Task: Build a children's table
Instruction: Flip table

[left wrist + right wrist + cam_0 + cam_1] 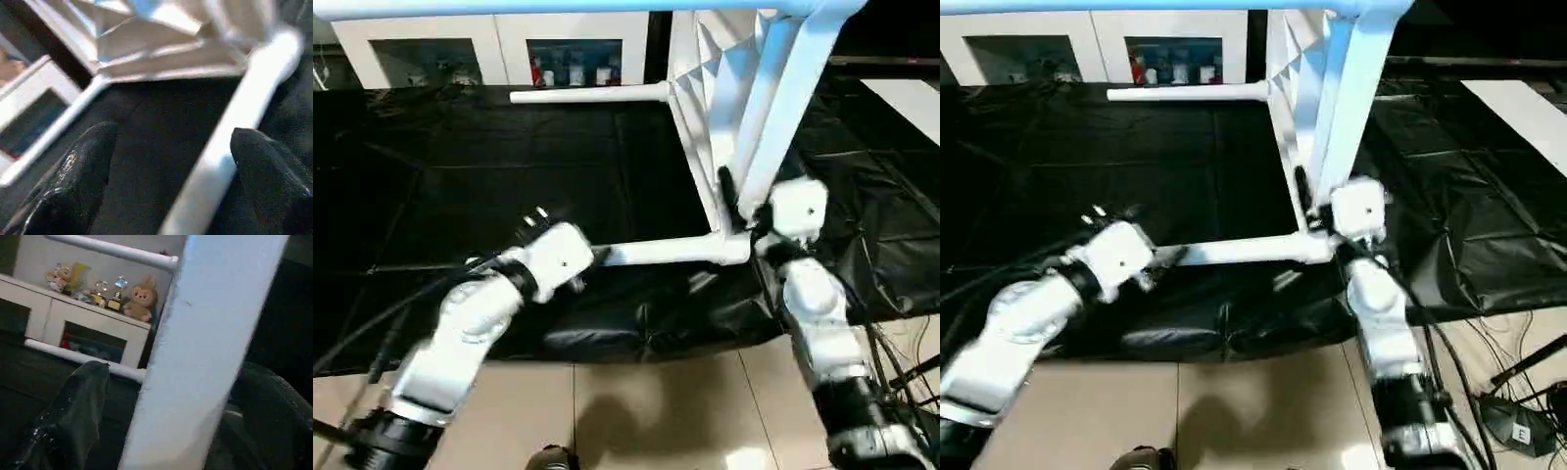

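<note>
Nearest: white forearms fill the foreground of the head views, both reaching over the front edge of the black-draped table (460, 147).
Task thing: children's table (720, 88) stands tipped on its side on the cloth, ribbed underside facing the robot's left, three legs seen socketed.
Near leg: near leg (666, 252) lies roughly level, long axis left to right, its right end at the lower corner socket.
Left gripper: left gripper (168, 161) is at the near leg's free end; fingers apart, the tube running between them beside one pad, no clamp visible.
Right gripper: right gripper (161, 406) straddles the tabletop's side edge near the lower corner; fingers spread either side, contact unclear.
Key relation: a push along the near leg's axis toward the robot's right would probably seat it; the left arm is the nearer.
Hidden: the tabletop's upper edge is cut off; a fourth leg is visible only in the right wrist view.
</note>
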Robot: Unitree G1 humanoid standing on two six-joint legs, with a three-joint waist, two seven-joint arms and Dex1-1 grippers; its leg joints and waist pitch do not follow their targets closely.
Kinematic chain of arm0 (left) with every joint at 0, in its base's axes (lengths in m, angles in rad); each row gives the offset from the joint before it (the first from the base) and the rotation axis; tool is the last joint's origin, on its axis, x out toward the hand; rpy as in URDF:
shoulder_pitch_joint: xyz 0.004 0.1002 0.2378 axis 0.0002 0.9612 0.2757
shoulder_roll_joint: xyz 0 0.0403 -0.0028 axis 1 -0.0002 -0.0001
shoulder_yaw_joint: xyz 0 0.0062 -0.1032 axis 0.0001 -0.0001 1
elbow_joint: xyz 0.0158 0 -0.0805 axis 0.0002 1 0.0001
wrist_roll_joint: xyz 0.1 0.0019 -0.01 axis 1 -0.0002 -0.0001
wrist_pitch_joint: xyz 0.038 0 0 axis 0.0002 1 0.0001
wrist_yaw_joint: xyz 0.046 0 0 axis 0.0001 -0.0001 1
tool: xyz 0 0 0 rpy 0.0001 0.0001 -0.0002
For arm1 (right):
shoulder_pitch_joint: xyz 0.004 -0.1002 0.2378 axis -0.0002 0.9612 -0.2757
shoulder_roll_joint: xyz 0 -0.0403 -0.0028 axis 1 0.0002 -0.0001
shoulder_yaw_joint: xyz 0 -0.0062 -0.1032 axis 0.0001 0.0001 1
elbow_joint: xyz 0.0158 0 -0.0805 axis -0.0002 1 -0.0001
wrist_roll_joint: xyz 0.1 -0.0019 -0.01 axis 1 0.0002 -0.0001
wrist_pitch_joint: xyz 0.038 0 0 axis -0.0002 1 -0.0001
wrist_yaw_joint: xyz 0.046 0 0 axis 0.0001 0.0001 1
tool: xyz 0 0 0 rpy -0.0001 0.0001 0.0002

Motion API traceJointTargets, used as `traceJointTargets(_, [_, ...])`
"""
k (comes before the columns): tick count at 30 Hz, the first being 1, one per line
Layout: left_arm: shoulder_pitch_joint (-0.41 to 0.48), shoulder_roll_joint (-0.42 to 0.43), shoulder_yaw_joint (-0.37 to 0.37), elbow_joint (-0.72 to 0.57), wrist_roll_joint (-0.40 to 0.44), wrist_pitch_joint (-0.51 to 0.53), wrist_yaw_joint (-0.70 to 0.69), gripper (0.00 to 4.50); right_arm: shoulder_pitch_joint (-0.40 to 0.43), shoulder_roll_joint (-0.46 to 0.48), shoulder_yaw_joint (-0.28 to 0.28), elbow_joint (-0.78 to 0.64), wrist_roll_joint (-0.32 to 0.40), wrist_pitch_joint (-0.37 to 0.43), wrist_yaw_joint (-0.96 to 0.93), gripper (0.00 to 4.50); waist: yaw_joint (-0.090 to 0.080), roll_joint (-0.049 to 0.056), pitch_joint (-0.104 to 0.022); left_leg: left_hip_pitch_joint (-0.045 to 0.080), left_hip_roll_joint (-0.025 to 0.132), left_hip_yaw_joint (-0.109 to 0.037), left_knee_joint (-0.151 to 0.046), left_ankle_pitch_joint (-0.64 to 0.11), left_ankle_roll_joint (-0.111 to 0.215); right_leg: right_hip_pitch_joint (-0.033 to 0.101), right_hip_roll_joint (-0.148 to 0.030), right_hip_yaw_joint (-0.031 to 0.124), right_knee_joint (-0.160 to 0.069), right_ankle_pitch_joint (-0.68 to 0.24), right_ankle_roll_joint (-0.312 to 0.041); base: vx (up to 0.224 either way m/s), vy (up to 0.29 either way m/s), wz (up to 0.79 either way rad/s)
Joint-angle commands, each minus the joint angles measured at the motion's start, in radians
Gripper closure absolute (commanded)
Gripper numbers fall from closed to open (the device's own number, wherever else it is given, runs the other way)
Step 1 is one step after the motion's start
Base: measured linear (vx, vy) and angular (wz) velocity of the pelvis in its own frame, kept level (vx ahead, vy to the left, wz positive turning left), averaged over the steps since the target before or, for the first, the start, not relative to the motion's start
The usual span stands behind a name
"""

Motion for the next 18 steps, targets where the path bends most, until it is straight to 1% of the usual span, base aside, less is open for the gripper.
traceJointTargets(1, [-0.013, -0.010, 0.002, 0.015, -0.054, -0.012, -0.045, 0.36, 0.004, 0.004, -0.004, -0.020, 0.018, 0.007, 0.019, 0.36, 0.001, 0.009, -0.068, 0.043, 0.019, -0.013, -0.070, -0.280, -0.032, 0.015, -0.051, 0.026, -0.078, -0.025, -0.154, 0.000, 0.000, 0.00])
traceJointTargets(2, [-0.026, -0.013, -0.015, 0.046, -0.072, -0.037, -0.088, 0.36, 0.007, 0.001, -0.005, -0.014, 0.009, -0.021, 0.019, 0.36, 0.001, 0.006, -0.068, 0.042, 0.020, -0.013, -0.071, -0.285, -0.033, 0.016, -0.050, 0.026, -0.079, -0.028, -0.154, 0.000, 0.000, 0.00])
traceJointTargets(3, [-0.026, -0.013, -0.015, 0.047, -0.072, -0.038, -0.089, 0.36, 0.007, 0.001, -0.005, -0.014, 0.009, -0.022, 0.019, 0.36, 0.002, 0.005, -0.068, 0.041, 0.018, -0.012, -0.071, -0.282, -0.031, 0.015, -0.050, 0.026, -0.080, -0.031, -0.152, 0.000, 0.000, 0.00])
traceJointTargets(4, [-0.034, -0.009, -0.029, 0.065, -0.070, -0.055, -0.104, 0.36, 0.009, -0.001, -0.004, -0.010, 0.004, -0.039, 0.018, 0.36, 0.001, 0.006, -0.069, 0.041, 0.019, -0.012, -0.070, -0.277, -0.028, 0.015, -0.050, 0.026, -0.080, -0.025, -0.150, 0.000, 0.000, 0.00])
traceJointTargets(5, [-0.053, -0.005, -0.046, 0.099, -0.067, -0.074, -0.130, 0.36, 0.017, -0.005, 0.000, -0.011, 0.011, -0.054, 0.032, 0.36, 0.002, 0.003, -0.070, 0.041, 0.018, -0.012, -0.069, -0.273, -0.025, 0.017, -0.051, 0.027, -0.081, -0.026, -0.148, 0.000, 0.000, 0.00])
traceJointTargets(6, [-0.082, 0.002, -0.067, 0.146, -0.054, -0.099, -0.158, 0.36, 0.030, -0.012, 0.006, -0.013, 0.015, -0.071, 0.048, 0.36, 0.002, 0.006, -0.071, 0.041, 0.019, -0.013, -0.069, -0.260, -0.025, 0.018, -0.051, 0.026, -0.077, -0.013, -0.149, 0.000, 0.000, 0.00])
traceJointTargets(7, [-0.092, 0.004, -0.073, 0.162, -0.050, -0.107, -0.167, 0.36, 0.035, -0.015, 0.008, -0.014, 0.017, -0.077, 0.054, 0.36, 0.003, 0.005, -0.071, 0.041, 0.018, -0.012, -0.069, -0.257, -0.023, 0.017, -0.051, 0.026, -0.080, -0.012, -0.146, 0.000, 0.000, 0.00])
traceJointTargets(8, [-0.116, 0.002, -0.074, 0.203, -0.053, -0.108, -0.194, 0.36, 0.050, -0.023, 0.011, -0.028, 0.012, -0.089, 0.063, 0.36, 0.003, 0.005, -0.072, 0.039, 0.017, -0.012, -0.067, -0.238, -0.018, 0.020, -0.050, 0.026, -0.076, 0.021, -0.148, 0.000, 0.000, 0.00])
traceJointTargets(9, [-0.137, 0.003, -0.071, 0.238, -0.054, -0.108, -0.216, 0.07, 0.066, -0.030, 0.011, -0.043, 0.005, -0.099, 0.067, 0.28, 0.004, 0.006, -0.073, 0.040, 0.017, -0.012, -0.066, -0.230, -0.017, 0.021, -0.050, 0.026, -0.074, 0.034, -0.150, 0.000, 0.000, 0.00])
traceJointTargets(10, [-0.159, 0.009, -0.069, 0.273, -0.051, -0.113, -0.233, 0.07, 0.081, -0.036, 0.009, -0.060, 0.000, -0.103, 0.070, 0.28, 0.003, 0.010, -0.074, 0.040, 0.016, -0.012, -0.065, -0.221, -0.014, 0.021, -0.049, 0.026, -0.074, 0.060, -0.154, 0.000, 0.000, 0.00])
traceJointTargets(12, [-0.197, 0.022, -0.061, 0.333, -0.053, -0.128, -0.262, 0.00, 0.110, -0.044, -0.007, -0.090, 0.000, -0.103, 0.064, 0.28, 0.003, 0.012, -0.075, 0.040, 0.016, -0.014, -0.065, -0.217, -0.012, 0.025, -0.051, 0.025, -0.070, 0.085, -0.161, 0.000, 0.000, 0.00])
traceJointTargets(13, [-0.213, 0.027, -0.058, 0.357, -0.048, -0.139, -0.265, 0.00, 0.119, -0.047, -0.016, -0.100, -0.001, -0.104, 0.056, 0.28, 0.004, 0.010, -0.071, 0.041, 0.015, -0.012, -0.065, -0.221, -0.008, 0.023, -0.048, 0.026, -0.073, 0.080, -0.160, 0.000, 0.000, 0.00])
traceJointTargets(14, [-0.241, 0.034, -0.057, 0.403, -0.038, -0.163, -0.264, 0.00, 0.131, -0.051, -0.030, -0.111, -0.003, -0.105, 0.044, 0.28, 0.003, 0.013, -0.071, 0.041, 0.016, -0.014, -0.067, -0.227, -0.010, 0.025, -0.050, 0.025, -0.072, 0.076, -0.163, 0.000, 0.000, 0.00])
traceJointTargets(15, [-0.250, 0.037, -0.058, 0.419, -0.033, -0.170, -0.263, 0.00, 0.134, -0.052, -0.034, -0.114, -0.003, -0.104, 0.042, 0.28, 0.002, 0.012, -0.072, 0.042, 0.016, -0.014, -0.066, -0.232, -0.010, 0.024, -0.050, 0.025, -0.072, 0.074, -0.165, 0.000, 0.000, 0.00])
traceJointTargets(16, [-0.279, 0.051, -0.071, 0.464, -0.008, -0.196, -0.265, 0.00, 0.145, -0.059, -0.042, -0.122, -0.002, -0.104, 0.041, 0.28, 0.001, 0.013, -0.070, 0.042, 0.017, -0.014, -0.067, -0.241, -0.010, 0.024, -0.052, 0.024, -0.073, 0.059, -0.171, 0.000, 0.000, 0.00])
traceJointTargets(17, [-0.283, 0.053, -0.073, 0.472, -0.005, -0.200, -0.266, 0.00, 0.147, -0.061, -0.043, -0.122, -0.002, -0.103, 0.043, 0.28, 0.002, 0.014, -0.068, 0.043, 0.017, -0.014, -0.068, -0.250, -0.009, 0.022, -0.051, 0.025, -0.078, 0.042, -0.169, 0.000, 0.000, 0.00])
traceJointTargets(18, [-0.297, 0.059, -0.079, 0.495, 0.000, -0.213, -0.273, 0.00, 0.152, -0.066, -0.042, -0.124, 0.000, -0.100, 0.050, 0.28, 0.002, 0.015, -0.069, 0.044, 0.018, -0.015, -0.068, -0.257, -0.011, 0.023, -0.052, 0.025, -0.075, 0.034, -0.170, 0.000, 0.000, 0.00])
